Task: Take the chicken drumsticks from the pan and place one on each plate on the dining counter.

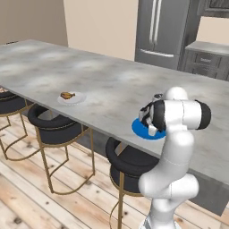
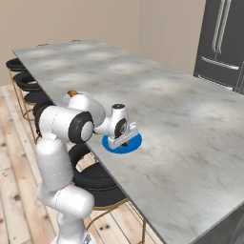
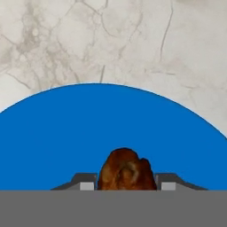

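Note:
My gripper (image 3: 126, 182) hangs low over the blue plate (image 3: 88, 133), shut on a golden-brown chicken drumstick (image 3: 126, 170) wedged between its two dark fingertips (image 3: 86, 181). In the base views the gripper (image 1: 150, 126) (image 2: 123, 141) points down at the blue plate (image 1: 142, 131) (image 2: 134, 142) near the front edge of the dining counter (image 1: 112, 80) (image 2: 167, 109). Farther left a second drumstick (image 1: 67, 95) lies on the white plate (image 1: 76, 99). Its tip (image 2: 72, 92) peeks out behind my arm in the right base view. The pan is out of view.
Black stools with gold legs (image 1: 56, 127) (image 2: 95, 178) stand along the counter's near side on the wooden floor. A dark fridge (image 1: 159, 31) (image 2: 221, 43) and grey cabinets (image 1: 205, 60) stand beyond the counter.

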